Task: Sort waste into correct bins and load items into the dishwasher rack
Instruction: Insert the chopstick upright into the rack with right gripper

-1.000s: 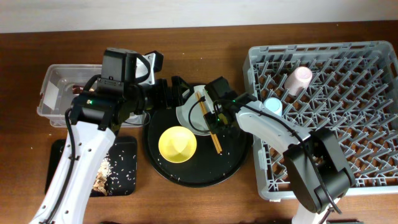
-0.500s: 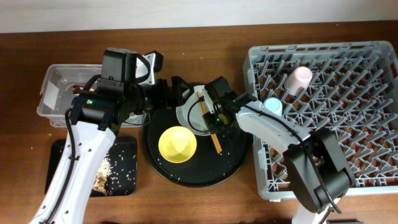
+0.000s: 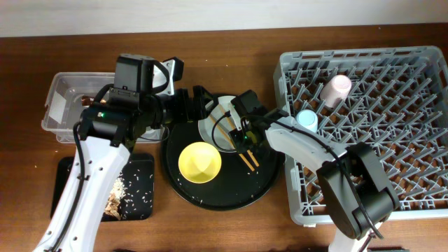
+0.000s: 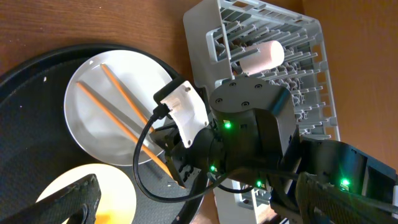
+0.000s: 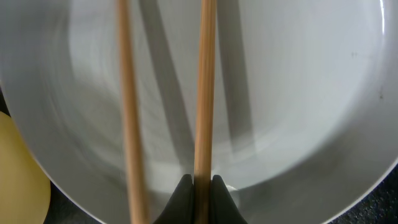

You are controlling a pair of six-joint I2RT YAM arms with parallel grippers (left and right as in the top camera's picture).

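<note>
My right gripper is shut on one wooden chopstick over the round white plate. The second chopstick lies loose beside it on the plate. The yellow bowl sits in front of the plate on the round black tray. My left gripper is open and empty at the tray's far left rim. A pale pink cup and a light blue cup stand in the grey dishwasher rack. The left wrist view shows the plate, chopsticks and pink cup.
The clear plastic tub stands at the far left behind my left arm. The shallow black tray at the front left holds food scraps and rice. Rice grains dot the round tray.
The chopsticks, which lay together in one line across the plate, now splay apart. My right gripper has shifted slightly toward the front with one stick. The left arm has not moved.
</note>
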